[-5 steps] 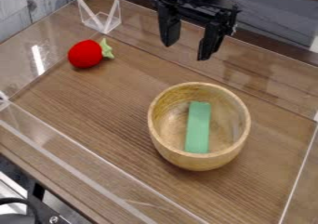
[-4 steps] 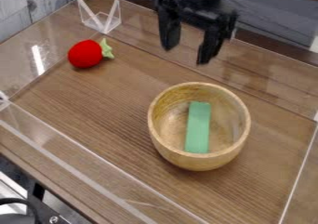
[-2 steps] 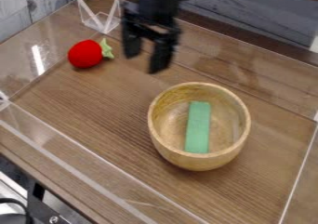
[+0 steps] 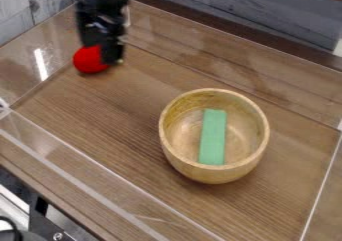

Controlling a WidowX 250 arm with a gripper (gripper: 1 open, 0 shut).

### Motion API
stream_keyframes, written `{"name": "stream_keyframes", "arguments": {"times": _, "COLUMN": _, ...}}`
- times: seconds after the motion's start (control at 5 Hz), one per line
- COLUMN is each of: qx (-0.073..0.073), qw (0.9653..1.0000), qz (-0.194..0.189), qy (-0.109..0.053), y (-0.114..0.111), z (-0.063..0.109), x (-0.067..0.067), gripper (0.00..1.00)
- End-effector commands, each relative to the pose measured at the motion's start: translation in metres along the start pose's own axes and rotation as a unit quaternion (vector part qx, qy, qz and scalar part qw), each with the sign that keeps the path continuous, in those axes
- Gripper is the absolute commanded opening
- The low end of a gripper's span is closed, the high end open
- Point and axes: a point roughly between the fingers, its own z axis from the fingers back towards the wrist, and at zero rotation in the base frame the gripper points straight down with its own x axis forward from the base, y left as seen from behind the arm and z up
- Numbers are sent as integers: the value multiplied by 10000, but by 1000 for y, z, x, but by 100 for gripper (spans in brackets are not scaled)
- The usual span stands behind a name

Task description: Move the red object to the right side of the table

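The red object [image 4: 87,61] is a small round toy lying on the left side of the brown wood-grain table [image 4: 120,125]. My black gripper [image 4: 102,47] hangs right over it, fingers pointing down and standing open around its right part, which they partly hide. Whether the fingers touch the toy cannot be told. Nothing is held.
A wooden bowl [image 4: 214,135] with a green flat block [image 4: 214,137] inside stands right of centre. Clear acrylic walls [image 4: 40,80] edge the table on the left, front and right.
The gripper has swept from the back centre of the table leftward and down to the red object. The jaws stayed open. Bowl and toy have not moved.
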Motion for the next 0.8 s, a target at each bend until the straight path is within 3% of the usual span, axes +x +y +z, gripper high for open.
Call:
{"name": "stream_keyframes", "arguments": {"times": 0.0, "qx": 167, "qw": 9987, "qz": -336, "qy": -339, "y": 30, "z": 6, "x": 0, "gripper": 100}}
{"name": "stream_keyframes", "arguments": {"times": 0.6, "qx": 115, "qw": 9980, "qz": -444, "qy": -445, "y": 47, "z": -21, "x": 17, "gripper": 100}}
